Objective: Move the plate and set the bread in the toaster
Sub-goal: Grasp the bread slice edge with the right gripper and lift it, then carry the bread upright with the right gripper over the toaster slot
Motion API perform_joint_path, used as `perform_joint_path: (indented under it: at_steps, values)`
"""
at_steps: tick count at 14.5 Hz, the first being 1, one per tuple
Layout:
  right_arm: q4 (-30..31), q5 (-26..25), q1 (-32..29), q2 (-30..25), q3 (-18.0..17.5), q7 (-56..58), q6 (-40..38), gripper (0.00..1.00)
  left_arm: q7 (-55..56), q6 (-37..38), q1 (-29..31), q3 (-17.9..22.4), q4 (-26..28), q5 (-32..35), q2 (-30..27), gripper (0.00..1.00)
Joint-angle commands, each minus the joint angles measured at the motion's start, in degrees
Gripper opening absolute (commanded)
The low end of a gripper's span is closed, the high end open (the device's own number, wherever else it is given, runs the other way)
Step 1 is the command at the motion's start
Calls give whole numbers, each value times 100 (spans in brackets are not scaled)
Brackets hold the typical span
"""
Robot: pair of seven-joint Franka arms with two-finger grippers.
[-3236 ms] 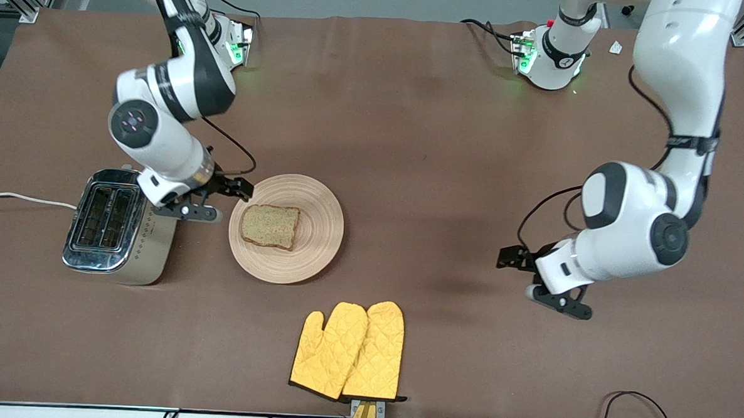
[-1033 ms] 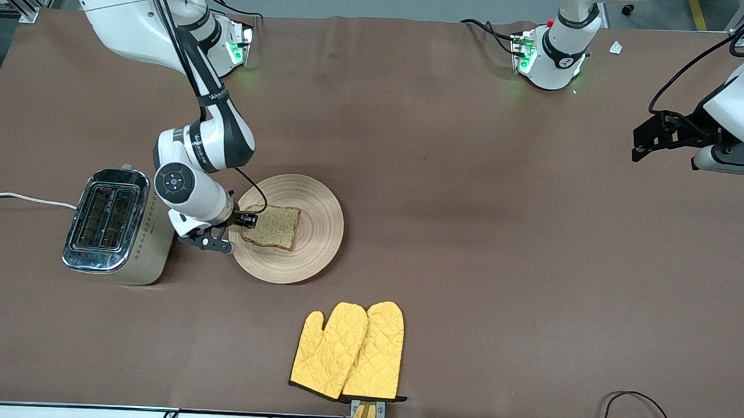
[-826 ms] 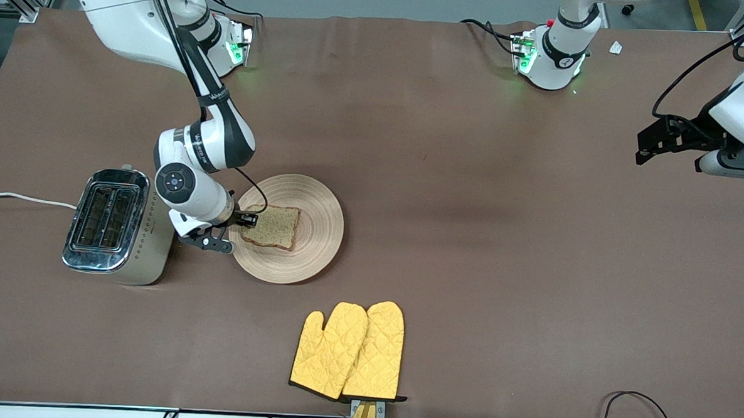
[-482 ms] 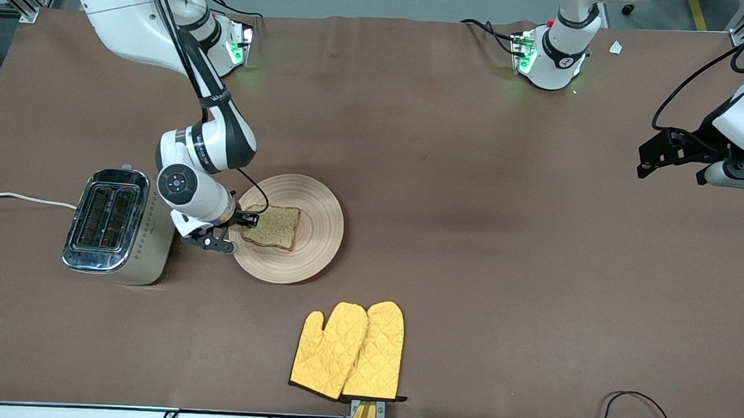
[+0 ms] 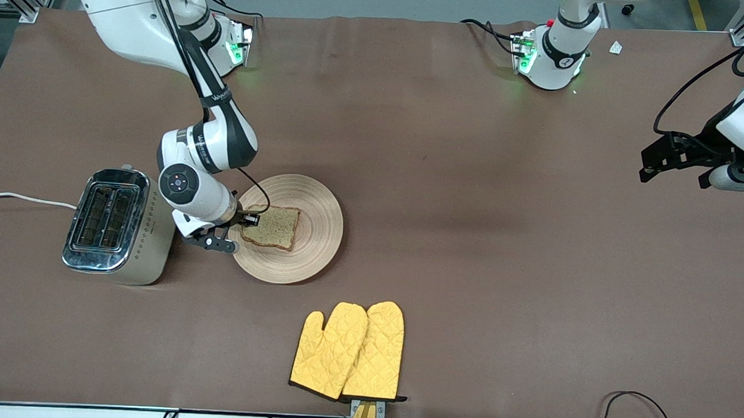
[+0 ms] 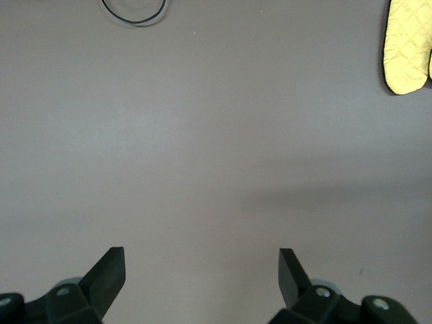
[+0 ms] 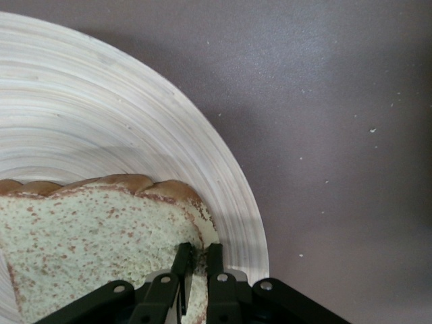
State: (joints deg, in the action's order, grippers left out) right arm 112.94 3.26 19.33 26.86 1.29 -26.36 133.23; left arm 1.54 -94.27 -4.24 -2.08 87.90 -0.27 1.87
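- Toward the right arm's end of the table, I see the toaster (image 5: 117, 225) standing on the brown table (image 5: 448, 193), chrome top up, both slots showing nothing inside, its white cord (image 5: 21, 198) running off the table's edge.
- Just beside the toaster, on the side toward the table's middle, lies the plate (image 5: 310, 256) — round, pale, ringed with grooves, flat on the table.
- On the plate rests the bread (image 5: 274, 227), one speckled slice with a darker crust, lying toward the plate's toaster-side half.
- My right gripper (image 5: 250, 219) is low at the plate's toaster-side rim; in the right wrist view its two fingers (image 7: 183, 264) are drawn close with the bread's crust edge (image 7: 162, 202) pinched between them, the plate's rim (image 7: 229, 196) showing just past the slice.
- My left gripper (image 5: 650, 159) hangs in the air over the left arm's end of the table, well apart from the plate; this arm waits.
- From the left wrist view, the left gripper's fingers (image 6: 108, 273) stand spread wide with only bare table between them.
- Nearer to the front camera than the plate lies a pair of yellow oven mitts (image 5: 348, 350), side by side — quilted, cuffs toward the table's edge; one mitt's tip (image 6: 407, 47) shows at the corner of the left wrist view.
- At the table's near edge toward the left arm's end, a loop of black cable (image 5: 636, 409) lies on the table.
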Motion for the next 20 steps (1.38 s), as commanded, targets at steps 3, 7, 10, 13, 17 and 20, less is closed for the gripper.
perform_joint_path:
  at_steps: [3, 7, 10, 13, 17, 20]
  values:
    - [-8, 35, -8, 12, -24, -53, 1, 4, 101, -74, 19, -3, 43, 106, -11, 100]
    - [-105, 35, 1, 12, -15, -53, -139, 0, 93, -74, 19, -12, 17, 106, 15, 100]
    - [-560, 17, -8, -14, -15, -18, -804, 0, 92, -74, 19, -3, 0, 115, 33, 100]
    - [-1560, -71, -17, -110, -6, 26, -2366, 0, 75, -74, -33, -12, -106, 115, 50, 100]
    - [-3090, -692, 141, -119, -6, -9, -4284, 0, 84, -66, 10, -21, -115, 115, 103, 100]
    - [-3645, -1430, 387, -163, 20, -18, -5226, 0, 84, -66, 19, -21, -124, 115, 112, 100]
